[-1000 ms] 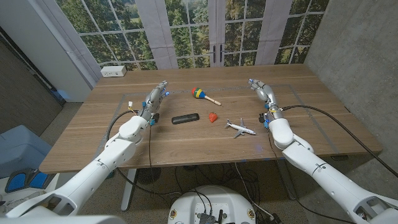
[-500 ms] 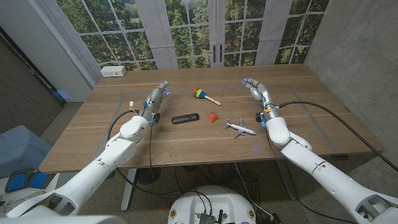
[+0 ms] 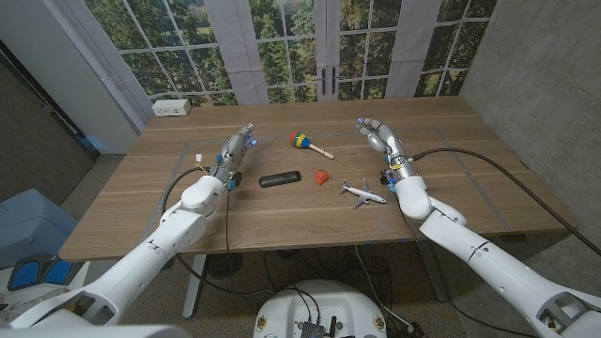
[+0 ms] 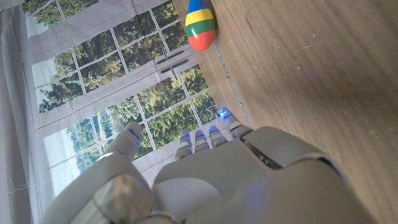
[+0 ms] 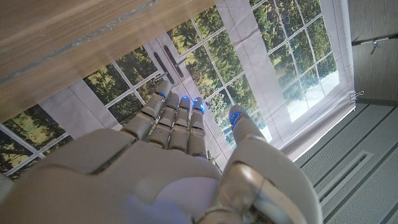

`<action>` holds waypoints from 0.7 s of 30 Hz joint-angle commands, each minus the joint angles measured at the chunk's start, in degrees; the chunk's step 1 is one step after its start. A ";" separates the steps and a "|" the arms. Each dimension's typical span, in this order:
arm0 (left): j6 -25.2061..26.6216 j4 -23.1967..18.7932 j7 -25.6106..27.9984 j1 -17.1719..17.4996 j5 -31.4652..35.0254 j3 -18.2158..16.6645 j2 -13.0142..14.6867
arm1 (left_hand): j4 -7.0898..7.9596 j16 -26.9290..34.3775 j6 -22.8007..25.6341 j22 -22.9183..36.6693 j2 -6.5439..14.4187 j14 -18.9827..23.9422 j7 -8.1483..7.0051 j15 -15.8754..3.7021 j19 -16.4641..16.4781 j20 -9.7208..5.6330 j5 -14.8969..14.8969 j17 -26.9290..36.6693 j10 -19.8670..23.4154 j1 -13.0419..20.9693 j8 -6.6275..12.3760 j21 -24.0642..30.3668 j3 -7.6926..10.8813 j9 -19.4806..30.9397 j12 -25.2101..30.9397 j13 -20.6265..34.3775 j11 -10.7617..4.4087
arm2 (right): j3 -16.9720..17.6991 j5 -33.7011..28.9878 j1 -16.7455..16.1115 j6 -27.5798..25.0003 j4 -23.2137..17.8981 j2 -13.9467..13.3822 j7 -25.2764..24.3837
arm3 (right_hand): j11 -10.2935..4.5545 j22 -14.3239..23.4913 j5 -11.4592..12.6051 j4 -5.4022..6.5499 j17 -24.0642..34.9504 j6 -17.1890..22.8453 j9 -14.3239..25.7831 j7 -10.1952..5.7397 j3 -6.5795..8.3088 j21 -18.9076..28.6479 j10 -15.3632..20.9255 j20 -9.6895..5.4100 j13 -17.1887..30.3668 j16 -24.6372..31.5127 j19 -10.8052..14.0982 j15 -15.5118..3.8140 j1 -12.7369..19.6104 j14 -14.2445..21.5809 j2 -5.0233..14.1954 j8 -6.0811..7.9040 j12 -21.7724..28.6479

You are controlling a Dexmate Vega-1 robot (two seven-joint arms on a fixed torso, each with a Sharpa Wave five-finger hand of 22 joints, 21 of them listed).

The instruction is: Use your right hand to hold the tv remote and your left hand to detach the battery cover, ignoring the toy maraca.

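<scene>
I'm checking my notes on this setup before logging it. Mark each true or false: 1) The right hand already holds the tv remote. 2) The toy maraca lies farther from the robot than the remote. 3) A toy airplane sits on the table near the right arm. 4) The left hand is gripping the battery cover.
1) False. The right hand is held apart from the tv remote, holding nothing.
2) True. The toy maraca lies beyond the remote.
3) True. The toy airplane lies beside the right forearm.
4) False. The left hand holds nothing; the remote lies untouched on the table.
</scene>
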 commanded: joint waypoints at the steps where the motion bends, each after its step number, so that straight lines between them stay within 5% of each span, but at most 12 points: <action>1: -1.59 1.22 -1.35 -0.17 -0.58 -0.27 -0.17 | -0.09 0.29 0.49 0.19 0.31 0.12 -0.20 -3.08 0.15 -2.54 -0.23 0.26 0.19 -0.62 -0.01 -0.24 -0.26 0.26 -0.13 0.24 -0.27 | -2.06 -4.92 -0.42 -3.72 -3.13 -0.24 -1.54 | -0.31 0.14 0.41 -0.47 0.19 0.20 0.25 -0.67 0.29 0.09 0.15 -0.09 0.30 0.27 0.55 -1.69 1.11 0.02 -0.06 -0.22 0.05; 21: -2.41 1.95 -2.60 -0.03 -1.39 -0.59 -0.04 | -0.09 0.24 0.42 0.20 0.55 0.19 -0.12 -3.12 0.66 -2.37 -0.12 0.19 0.23 -1.31 -0.13 -0.71 -0.43 0.26 -0.20 0.24 -0.12 | -4.03 -8.07 -0.24 -6.69 -5.58 -1.16 -0.27 | -0.45 0.21 0.57 -0.75 0.33 0.43 0.30 -1.13 0.32 0.17 0.48 0.79 0.37 0.56 1.20 -2.01 2.20 0.33 -0.31 -0.36 0.06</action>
